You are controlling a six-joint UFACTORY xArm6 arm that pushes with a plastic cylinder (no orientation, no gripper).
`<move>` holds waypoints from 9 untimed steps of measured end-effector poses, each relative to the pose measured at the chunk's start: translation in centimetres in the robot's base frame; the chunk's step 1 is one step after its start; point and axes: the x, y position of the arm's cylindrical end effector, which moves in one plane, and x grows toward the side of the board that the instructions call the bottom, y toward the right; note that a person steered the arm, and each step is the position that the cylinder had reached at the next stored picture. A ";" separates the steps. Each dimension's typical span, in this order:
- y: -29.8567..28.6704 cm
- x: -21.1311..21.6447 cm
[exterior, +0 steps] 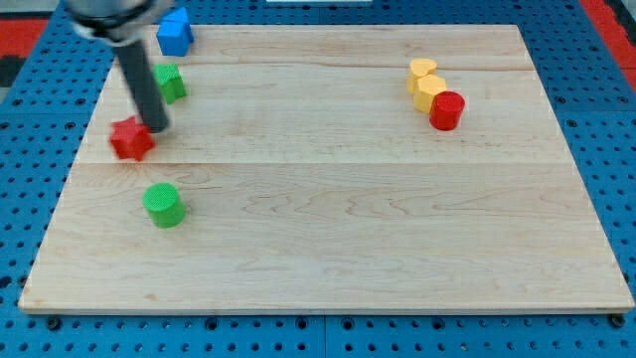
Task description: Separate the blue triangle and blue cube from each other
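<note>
A blue block (pixel 175 32) sits at the view's top left, at the board's top edge; its shape looks like a cube or triangle, and I cannot tell whether it is one block or two pressed together. My tip (pixel 158 128) rests on the board at the right side of a red star-shaped block (pixel 130 138), well below the blue block. The dark rod rises from the tip to the view's top left and hides part of a green block (pixel 170 82).
A green cylinder (pixel 162 204) stands below the red star. At the view's upper right, a yellow heart (pixel 421 72), a yellow block (pixel 431 91) and a red cylinder (pixel 447 110) lie in a touching row. The wooden board (pixel 338 219) lies on a blue pegboard.
</note>
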 end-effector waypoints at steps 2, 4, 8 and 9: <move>-6.5 -9.7; -6.7 -19.0; 11.5 -18.0; 14.2 -15.7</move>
